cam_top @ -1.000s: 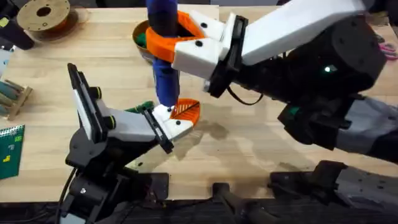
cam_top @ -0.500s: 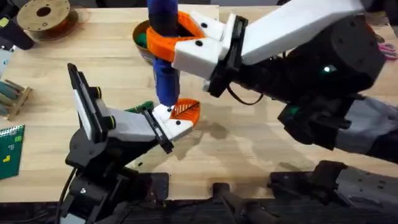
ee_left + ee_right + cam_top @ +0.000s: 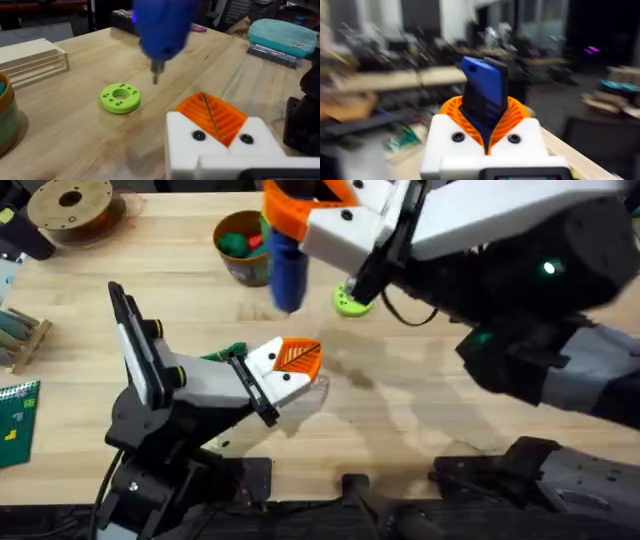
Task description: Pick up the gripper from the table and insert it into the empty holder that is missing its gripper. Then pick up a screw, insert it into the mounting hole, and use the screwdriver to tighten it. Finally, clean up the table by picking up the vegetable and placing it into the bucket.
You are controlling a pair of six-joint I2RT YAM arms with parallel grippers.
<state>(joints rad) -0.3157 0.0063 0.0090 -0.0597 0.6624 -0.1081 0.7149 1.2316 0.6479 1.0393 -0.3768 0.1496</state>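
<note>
The right tool point(image 3: 300, 225) is closed on the blue screwdriver point(image 3: 286, 272), its orange ribbed pads pressed on both sides of the smooth body. The screwdriver hangs upright above the counter point(image 3: 400, 420), with its thin metal bit point(image 3: 155, 75) in the air and touching nothing. The upper end is cut off in the overhead view.

The left tool point(image 3: 285, 365) has white angular fingers point(image 3: 220, 145) with orange ribbed pads. 2 dark screw heads show on the white face. How wide its fingers stand, I cannot tell.

The round bucket point(image 3: 240, 248) stands far back on the wooden counter, with green and red pieces inside. A flat lime-green ring disc point(image 3: 120, 97) lies near the bit, partly hidden under the right arm in the overhead view.
</note>
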